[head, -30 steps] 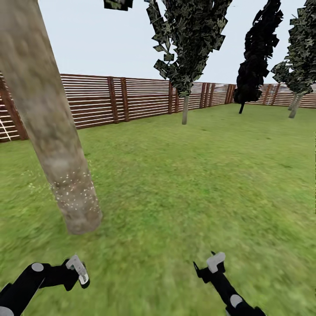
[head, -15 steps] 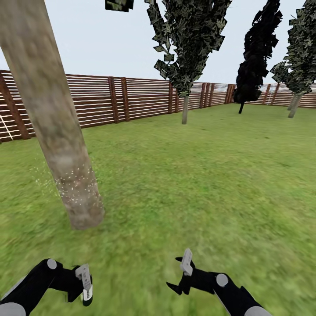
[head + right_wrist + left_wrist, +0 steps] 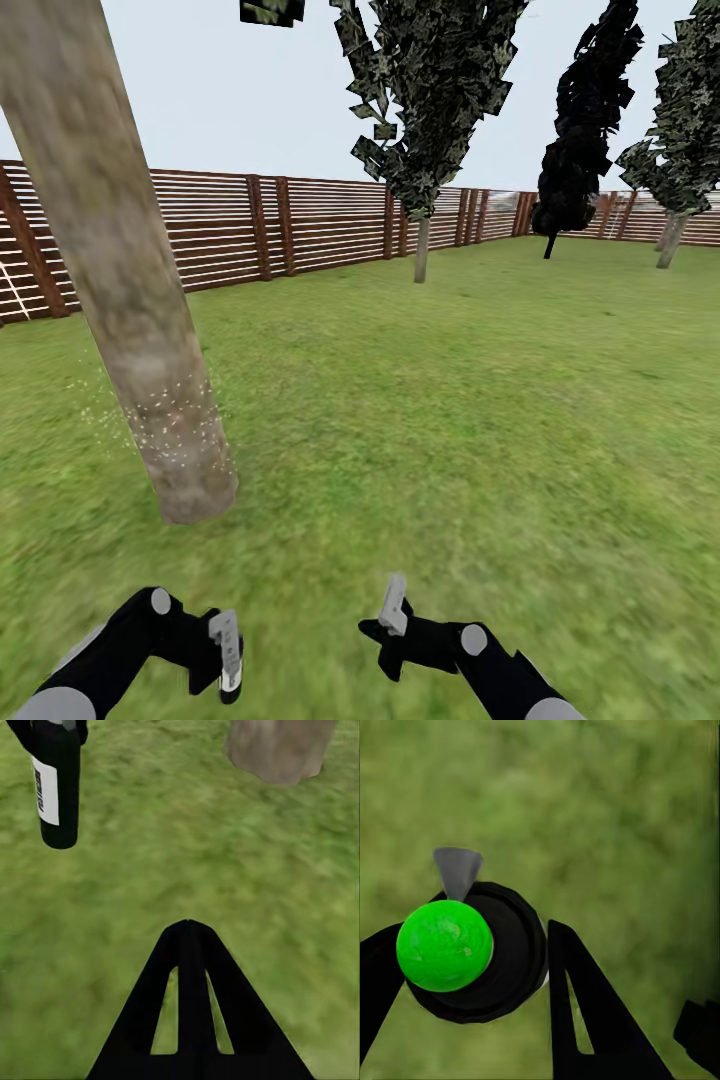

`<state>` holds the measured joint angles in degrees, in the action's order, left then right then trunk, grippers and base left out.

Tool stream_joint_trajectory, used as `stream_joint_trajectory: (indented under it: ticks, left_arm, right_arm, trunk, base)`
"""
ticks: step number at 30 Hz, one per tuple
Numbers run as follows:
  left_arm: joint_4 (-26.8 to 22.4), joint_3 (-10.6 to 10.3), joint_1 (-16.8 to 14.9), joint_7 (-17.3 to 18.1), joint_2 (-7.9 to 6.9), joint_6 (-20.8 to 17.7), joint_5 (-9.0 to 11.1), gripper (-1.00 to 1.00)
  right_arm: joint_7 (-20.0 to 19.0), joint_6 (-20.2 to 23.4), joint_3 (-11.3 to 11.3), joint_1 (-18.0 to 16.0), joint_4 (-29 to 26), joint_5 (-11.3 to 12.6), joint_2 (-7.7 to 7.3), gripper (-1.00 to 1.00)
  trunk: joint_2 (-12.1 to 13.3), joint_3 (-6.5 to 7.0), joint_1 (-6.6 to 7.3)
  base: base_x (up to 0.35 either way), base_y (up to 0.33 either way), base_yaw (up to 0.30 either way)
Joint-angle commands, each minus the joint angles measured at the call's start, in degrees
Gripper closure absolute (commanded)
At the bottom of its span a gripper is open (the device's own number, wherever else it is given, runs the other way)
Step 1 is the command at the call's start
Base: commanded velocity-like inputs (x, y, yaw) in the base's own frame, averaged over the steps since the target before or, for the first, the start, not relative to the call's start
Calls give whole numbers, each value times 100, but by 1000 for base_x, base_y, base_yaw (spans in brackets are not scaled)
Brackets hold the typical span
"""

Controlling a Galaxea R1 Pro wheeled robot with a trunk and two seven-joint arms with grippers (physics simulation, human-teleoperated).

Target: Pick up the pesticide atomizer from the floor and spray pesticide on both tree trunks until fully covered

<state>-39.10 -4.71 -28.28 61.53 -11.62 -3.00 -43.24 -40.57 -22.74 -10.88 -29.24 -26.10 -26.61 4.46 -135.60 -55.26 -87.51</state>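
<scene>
The near tree's thick grey-brown tree trunk (image 3: 135, 300) rises at the left of the head view, and its base also shows in the right wrist view (image 3: 281, 750). White pesticide specks (image 3: 170, 425) dot its lower part and hang in the air just left of it. My left gripper (image 3: 226, 655) (image 3: 472, 945) is low over the grass, shut on the pesticide atomizer (image 3: 229, 650), a black bottle with a white label (image 3: 54, 787) and a green ball top (image 3: 444, 945). To its right, my right gripper (image 3: 394, 606) (image 3: 187, 926) is shut and holds nothing.
Garden lawn (image 3: 470, 400) stretches ahead to a reddish-brown slat fence (image 3: 300, 225). A thin-trunked leafy tree (image 3: 422, 245) stands by the fence, a dark narrow tree (image 3: 585, 130) further right, and another leafy tree (image 3: 680, 120) at the right edge.
Both arms have swung inward: the left gripper with the atomizer moved right and lower, and the right gripper moved left. More specks drift left of the trunk. The view shifted slightly.
</scene>
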Motion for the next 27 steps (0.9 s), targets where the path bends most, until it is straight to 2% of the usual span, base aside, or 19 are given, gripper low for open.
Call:
stream_joint_trajectory:
  ticks: [1, 3, 6, 10, 14, 15, 18, 19, 24, 27]
  left_arm:
    - [-11, -49, -2, 16, 38, -31, -8, 100]
    - [-94, -227, -2, 17, 157, -33, -10, 100]
    - [-233, -398, -2, 17, 254, -37, -9, 100]
    - [-338, -434, -2, 17, 469, -34, -2, 100]
    - [-541, -444, -2, 31, 567, -26, 13, 100]
    - [-561, -503, -2, 33, 613, -27, 11, 100]
    - [-584, -890, -2, 21, 713, -57, 12, 100]
    - [-584, -931, -2, 19, 766, -61, 7, 100]
    - [-582, -978, -2, -9, 1019, -68, -7, 100]
    - [-581, -979, -2, -24, 1072, -69, -6, 100]
  right_arm:
    - [-135, -29, 7, -2, -14, -54, 26, 100]
    - [-452, -29, 7, -2, -214, -55, 102, 100]
    - [-530, -29, 7, -2, -313, -55, 177, 100]
    - [-539, -29, 7, -2, -323, -55, 201, 100]
    - [-532, -29, 7, -2, -318, -55, 201, 100]
    - [-531, -29, 7, -2, -320, -55, 203, 100]
    - [-531, -29, 7, -2, -325, -55, 204, 100]
    - [-531, -29, 7, -2, -325, -55, 204, 100]
    - [-531, -29, 7, -2, -334, -47, 204, 100]
    - [-531, -29, 7, -2, -341, -46, 204, 100]
  trunk:
    - [-2, -5, 1]
    - [-2, -5, 1]
    - [-2, -5, 1]
    - [-2, -5, 1]
    - [-2, -5, 1]
    - [-2, -5, 1]
    - [-2, -5, 1]
    - [-2, -5, 1]
    - [-2, -5, 1]
    - [-2, -5, 1]
  base:
    - [0, 0, 0]
    - [0, 0, 0]
    - [0, 0, 0]
    - [0, 0, 0]
    - [0, 0, 0]
    - [0, 0, 0]
    - [0, 0, 0]
    - [0, 0, 0]
    - [0, 0, 0]
    - [0, 0, 0]
